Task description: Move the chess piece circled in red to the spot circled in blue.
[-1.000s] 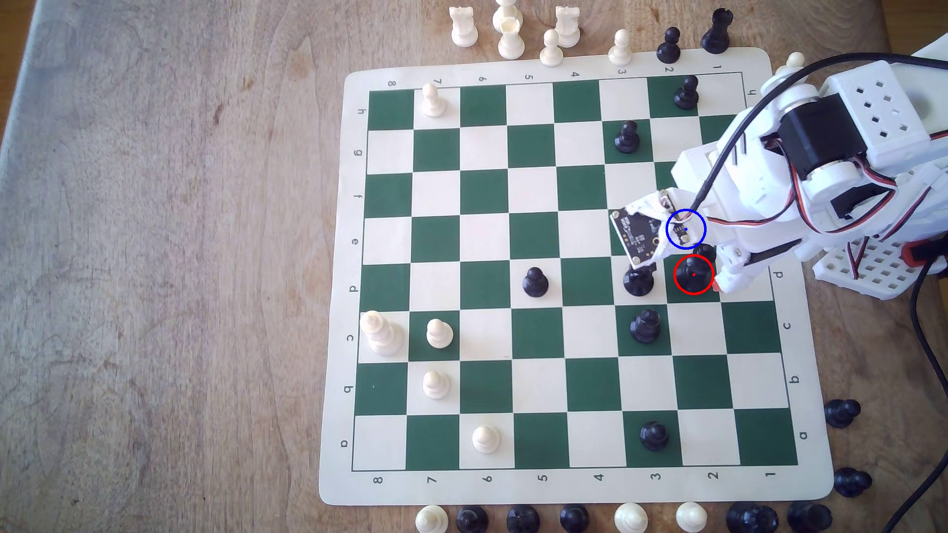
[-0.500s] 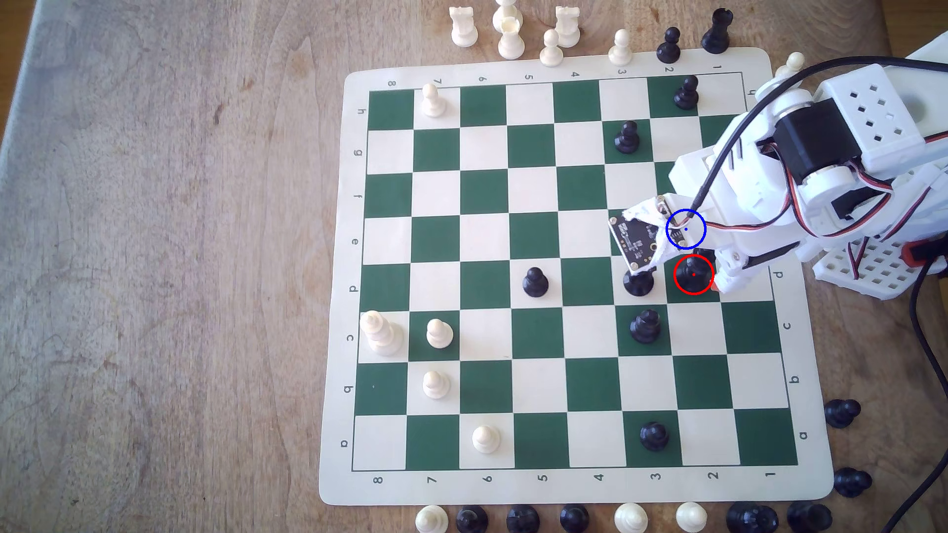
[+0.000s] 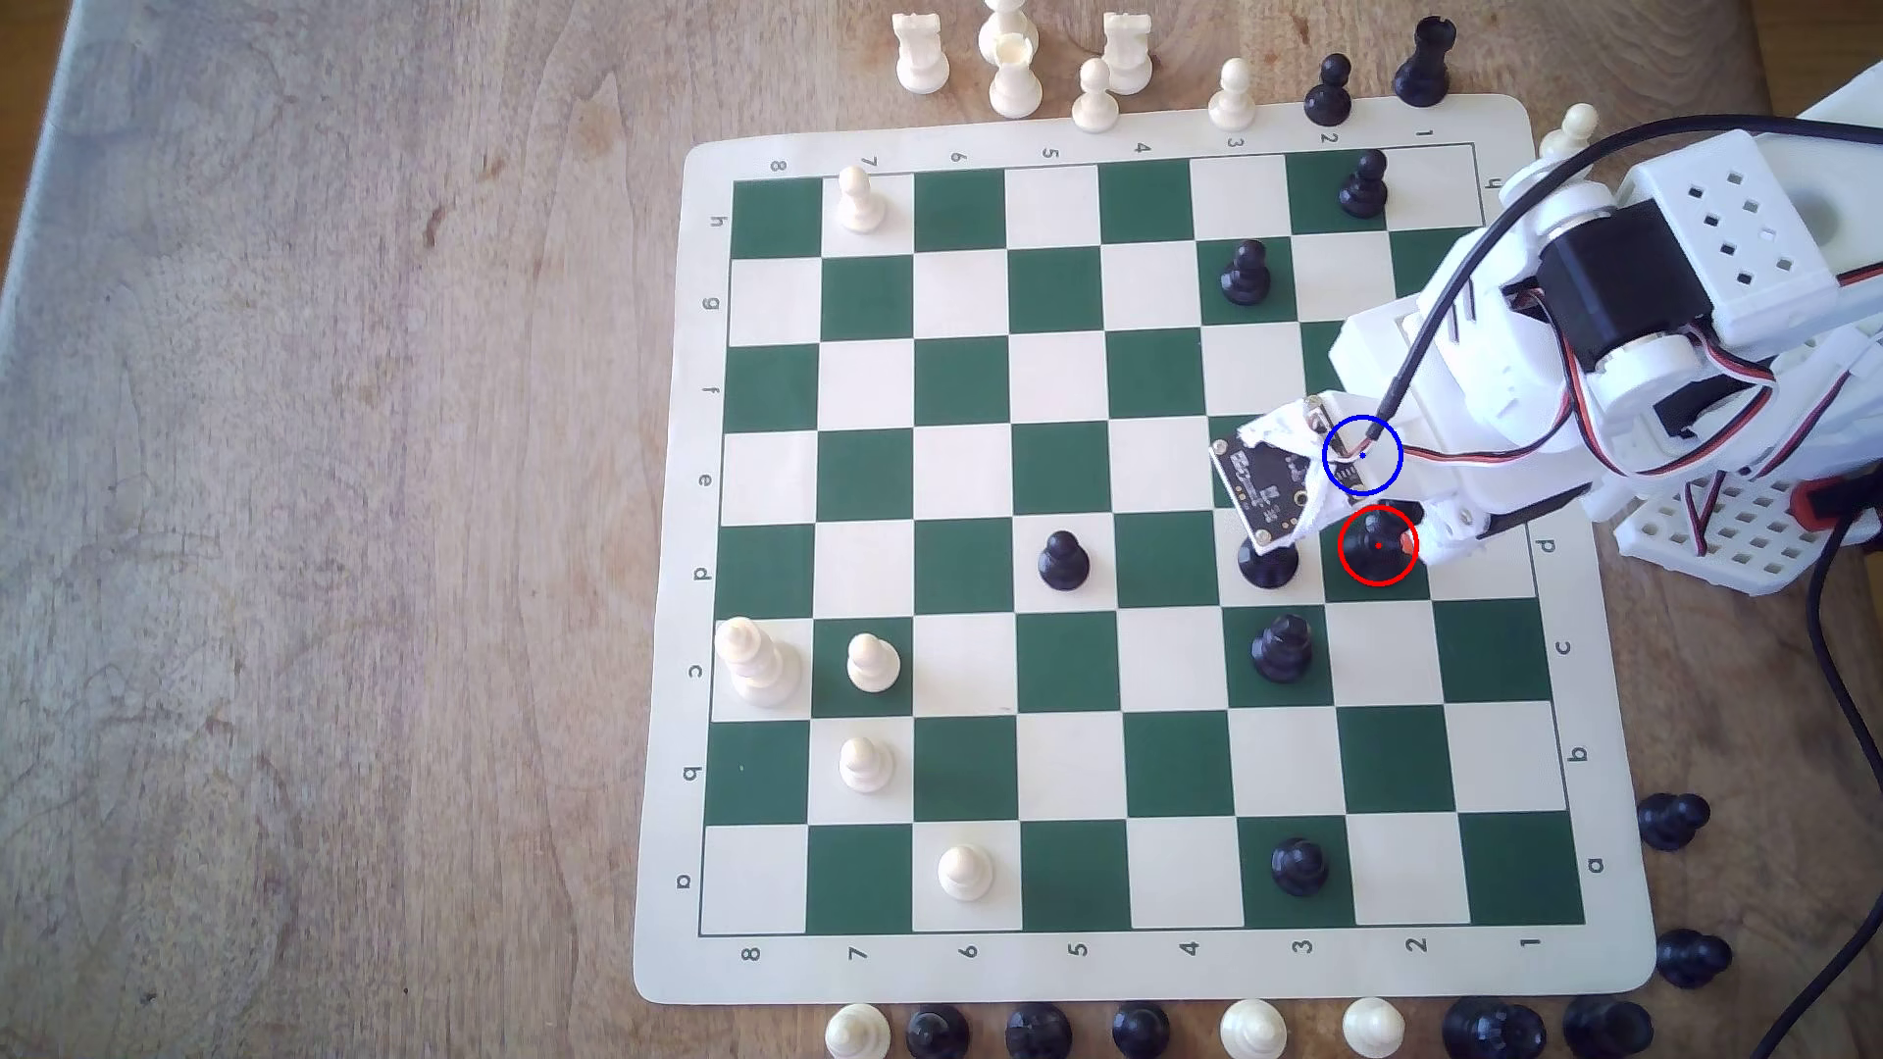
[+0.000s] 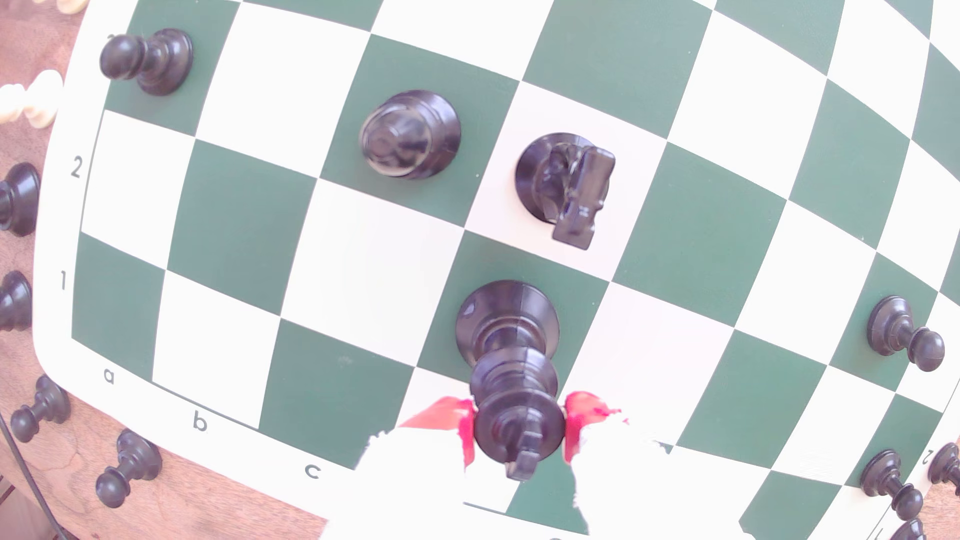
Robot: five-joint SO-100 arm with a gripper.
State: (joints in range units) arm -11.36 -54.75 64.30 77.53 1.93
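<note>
Closing my fingers (image 4: 519, 428) on the black king (image 4: 511, 374) — red pads flank its head, contact unclear | king stands on its red-circled green square (image 3: 1378, 547), beside the knight (image 4: 569, 184) | glossy, top-heavy — I'd grip below the crown.

A worn wooden tabletop (image 3: 336, 530) fills the scene, its grain pale and streaked; bright, even light falls across it; a greyish strip (image 3: 25, 122) runs along the exterior view's left edge.
</note>
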